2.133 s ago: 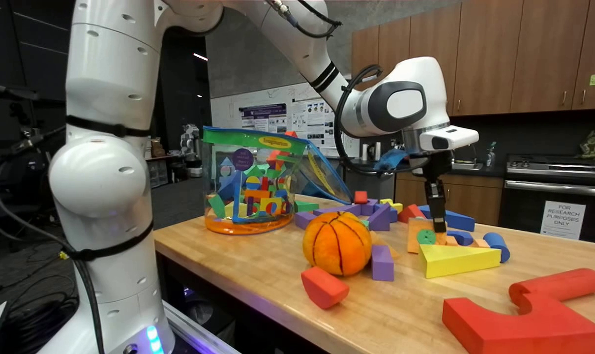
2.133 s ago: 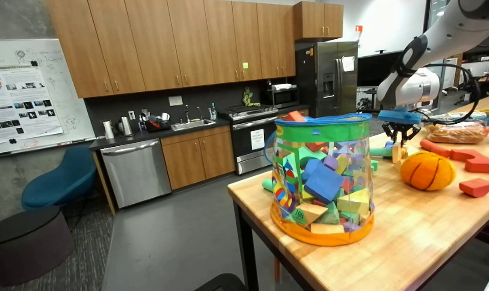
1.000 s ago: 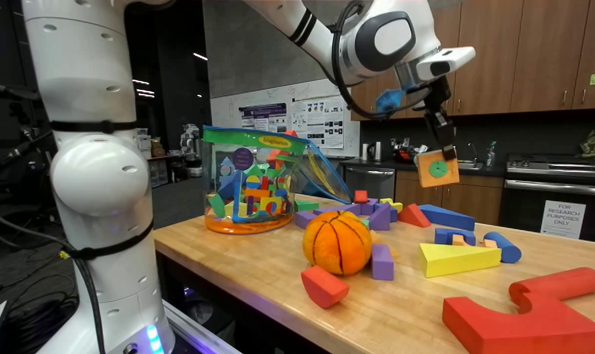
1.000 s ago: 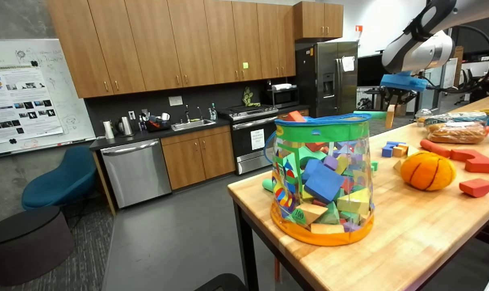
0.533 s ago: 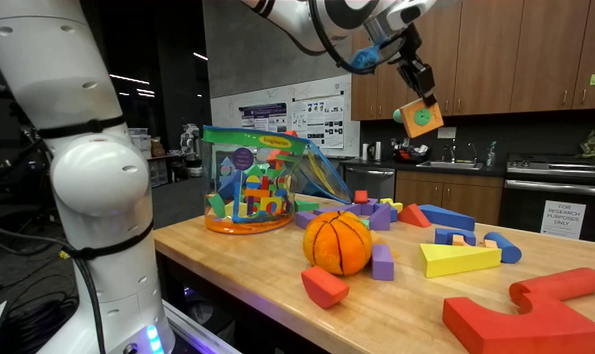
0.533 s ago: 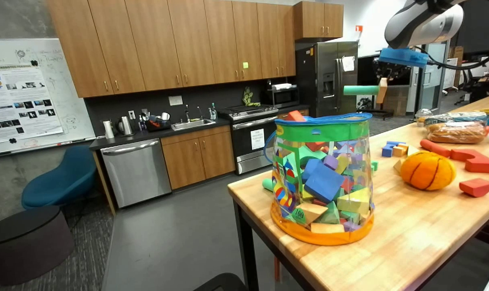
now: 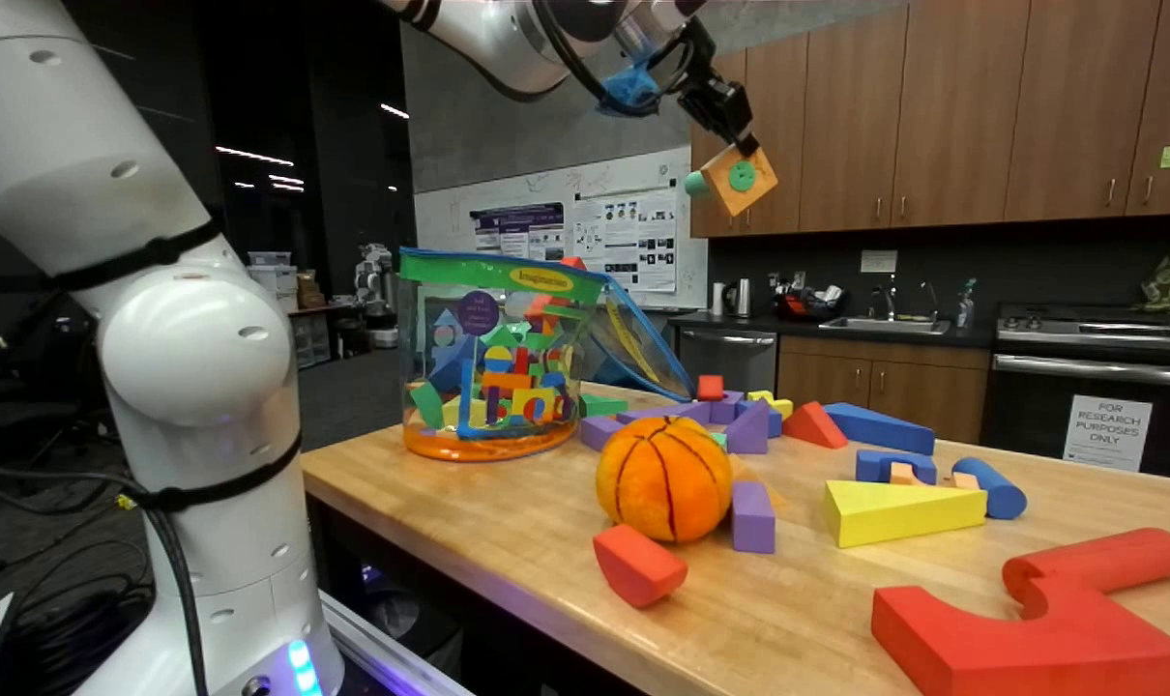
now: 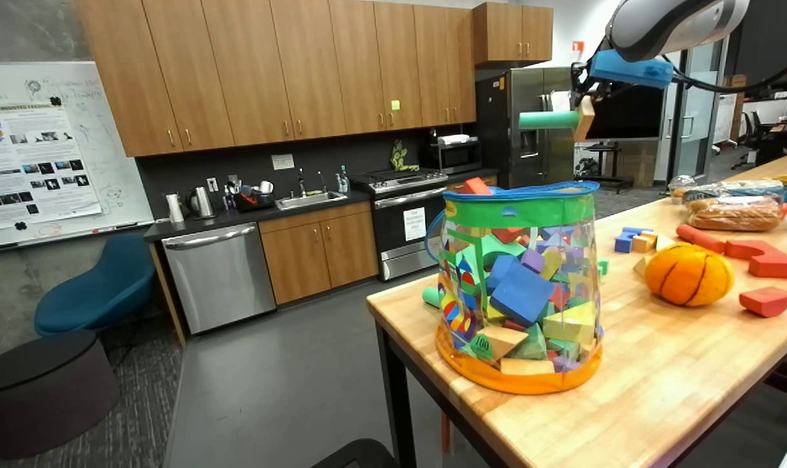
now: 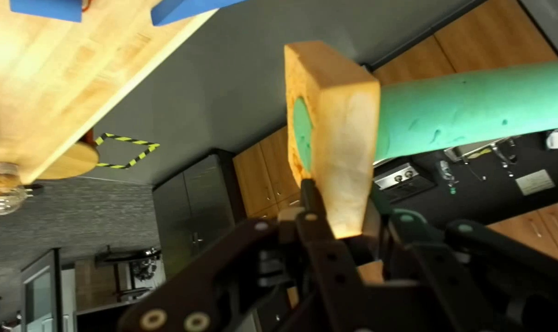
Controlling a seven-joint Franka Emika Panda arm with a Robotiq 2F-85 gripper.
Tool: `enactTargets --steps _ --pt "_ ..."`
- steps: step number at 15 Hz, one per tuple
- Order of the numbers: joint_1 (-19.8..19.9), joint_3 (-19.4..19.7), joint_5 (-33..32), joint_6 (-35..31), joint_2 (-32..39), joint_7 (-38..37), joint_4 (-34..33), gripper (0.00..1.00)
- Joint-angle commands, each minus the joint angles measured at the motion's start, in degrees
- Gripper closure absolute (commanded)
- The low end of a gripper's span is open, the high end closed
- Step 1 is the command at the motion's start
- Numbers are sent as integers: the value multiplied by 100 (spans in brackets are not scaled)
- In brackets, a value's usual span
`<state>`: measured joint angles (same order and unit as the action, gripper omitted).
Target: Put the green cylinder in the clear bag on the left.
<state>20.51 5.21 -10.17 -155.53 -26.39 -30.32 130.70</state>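
The green cylinder (image 8: pixel 548 120) is pushed through a square tan-orange block (image 8: pixel 585 118); its round end shows flush in one face and its long body sticks out the opposite side. My gripper (image 9: pixel 343 196) is shut on a corner of that block (image 9: pixel 346 147) and does not touch the cylinder (image 9: pixel 472 110) directly. In both exterior views the gripper (image 7: pixel 745 147) holds them tilted, high above the table. The clear bag (image 7: pixel 469 273) with its green rim stands on the table, lower and to the left; it also shows in an exterior view (image 8: pixel 523 214), with blocks inside.
The bag's blue-edged flap (image 7: pixel 643 338) leans down toward the table. An orange ball (image 7: pixel 662 478), a yellow wedge (image 7: pixel 899 512), red blocks (image 7: pixel 1030 638) and purple blocks (image 7: pixel 752 517) lie on the table (image 7: pixel 508 512). A green rounded block (image 8: pixel 430 297) lies partly behind the bag.
My gripper has lifted the block with the green cylinder off the table. It has carried them up and toward the bag, tilting the block on the way. The bag has not moved.
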Motion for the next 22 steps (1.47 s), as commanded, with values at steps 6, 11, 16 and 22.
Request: enactTargets --steps 6,11,16,22 --pt "238 -1292 -36 -1112 -1127 93 1243 94" --pt "253 -1906 172 -1797 -1543 200 1765 94" --pt "197 -2546 422 -2369 -1798 377 2277 94" --pt "434 -3367 922 -2623 -2121 491 2682 56"
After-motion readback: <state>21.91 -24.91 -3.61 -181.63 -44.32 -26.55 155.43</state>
